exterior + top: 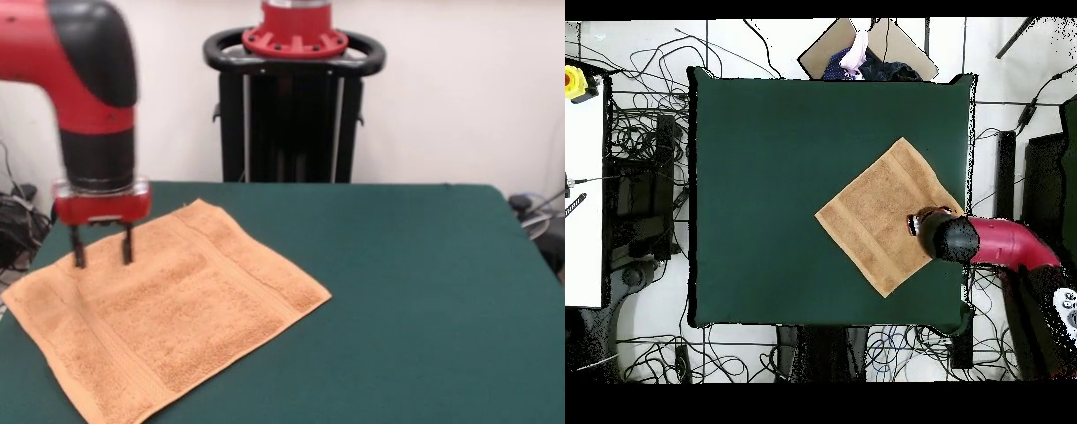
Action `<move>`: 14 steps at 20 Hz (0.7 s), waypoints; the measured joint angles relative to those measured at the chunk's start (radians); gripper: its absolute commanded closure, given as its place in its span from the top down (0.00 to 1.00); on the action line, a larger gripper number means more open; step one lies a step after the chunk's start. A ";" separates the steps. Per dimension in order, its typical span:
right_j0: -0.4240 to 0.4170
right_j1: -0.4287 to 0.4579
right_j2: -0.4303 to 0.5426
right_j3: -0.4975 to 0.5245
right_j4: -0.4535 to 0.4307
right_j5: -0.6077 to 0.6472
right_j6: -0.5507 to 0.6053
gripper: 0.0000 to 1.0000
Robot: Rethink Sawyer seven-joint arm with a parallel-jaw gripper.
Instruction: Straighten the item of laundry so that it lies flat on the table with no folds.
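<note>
Towel flat on table, my pincer over it.

My pincer [103, 246] hangs with both fingers [79, 249] apart, nothing between them, tips close to the towel [168, 305]; can't tell if they touch it. The towel spreads out below and away from my pincer, turned like a diamond on the table [424, 300], no folds showing, band stripes near its edges. Overhead, my pincer [917, 222] sits above the towel, nearer its middle than the corner by my arm; the pedestal [294, 93] stands behind.

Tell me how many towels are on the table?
1. The towel lies spread flat, turned like a diamond, on the table, near one side edge, with the gripper above it. None seems hidden.
</note>
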 measured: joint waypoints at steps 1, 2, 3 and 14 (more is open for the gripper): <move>0.014 -0.007 -0.009 0.012 0.001 -0.013 0.003 1.00; 0.034 -0.014 -0.021 0.027 0.001 -0.031 0.009 1.00; 0.066 -0.024 -0.041 0.050 0.001 -0.063 0.018 1.00; 0.292 -0.005 -0.208 0.205 0.025 -0.427 0.155 0.00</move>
